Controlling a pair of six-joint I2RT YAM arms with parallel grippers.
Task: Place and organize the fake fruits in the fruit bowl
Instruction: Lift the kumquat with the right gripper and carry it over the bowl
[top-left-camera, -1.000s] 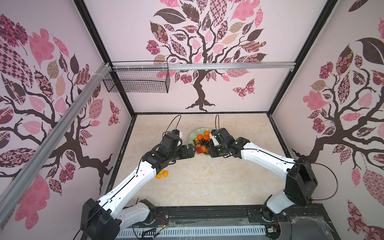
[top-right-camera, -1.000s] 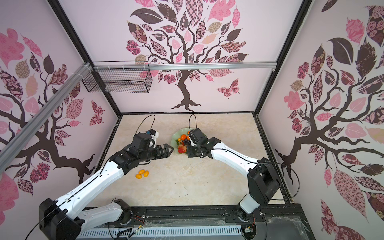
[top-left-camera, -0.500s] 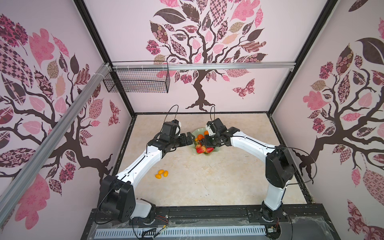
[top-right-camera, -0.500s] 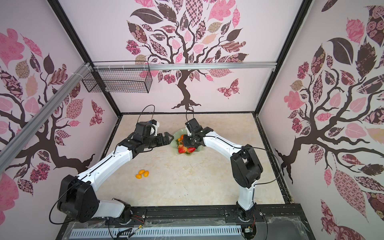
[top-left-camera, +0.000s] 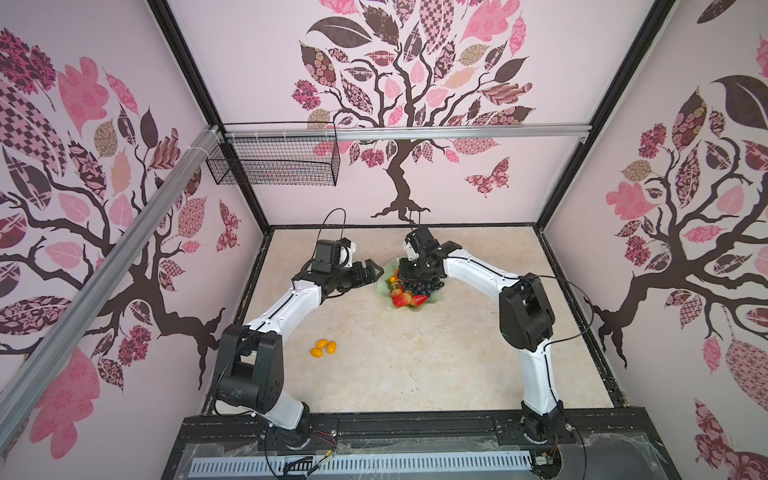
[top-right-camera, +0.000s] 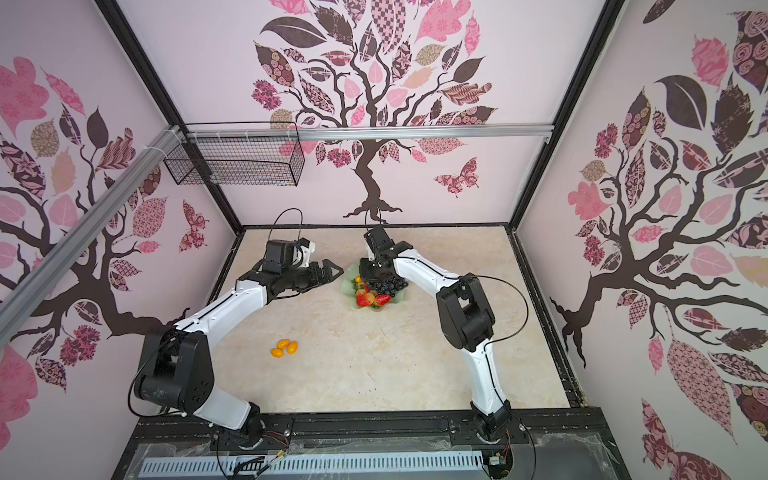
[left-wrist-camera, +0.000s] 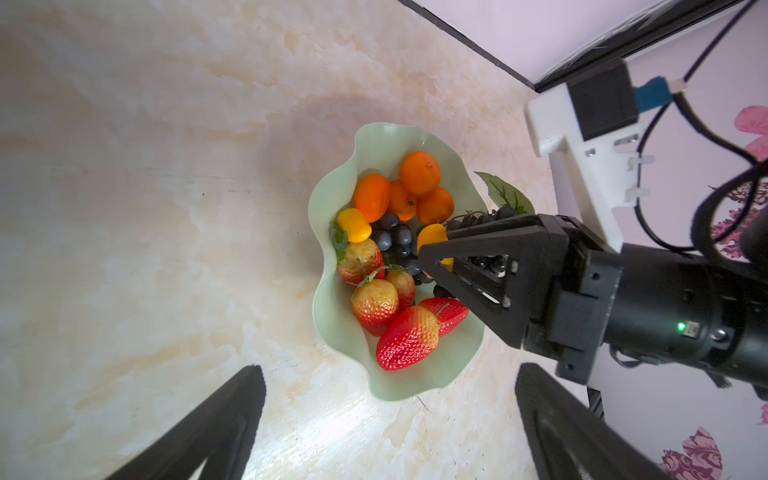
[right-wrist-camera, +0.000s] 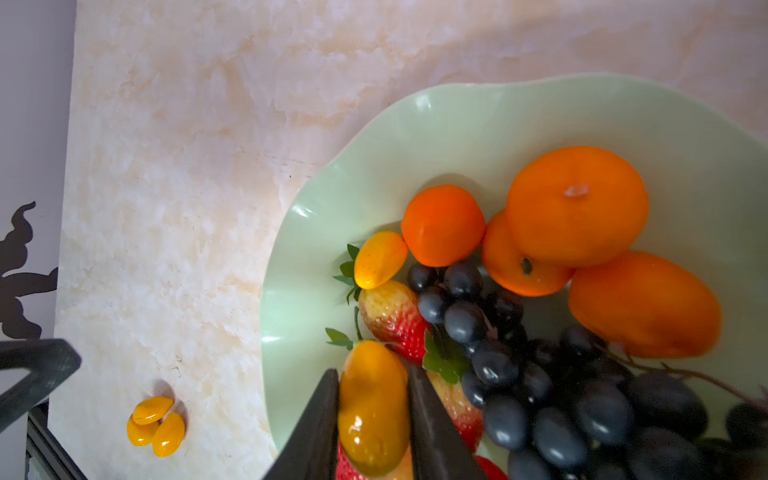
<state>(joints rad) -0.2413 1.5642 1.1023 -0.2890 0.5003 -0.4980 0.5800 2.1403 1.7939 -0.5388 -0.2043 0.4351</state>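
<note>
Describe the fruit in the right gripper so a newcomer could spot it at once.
Find the mint-green scalloped fruit bowl on the table, with the right gripper over it. Between its black fingers is a small glossy yellow-orange oval. One lookalike oval lies loose in the bowl, three more ovals on the table; only this one is gripped.

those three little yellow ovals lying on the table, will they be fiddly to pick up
Probably. The yellow ovals look glossy, with bright highlights, so they may slip in a grip. They are rounded, so a nudge would likely roll them. They lie touching in a cluster, so closing on one may shove its neighbours.
</note>
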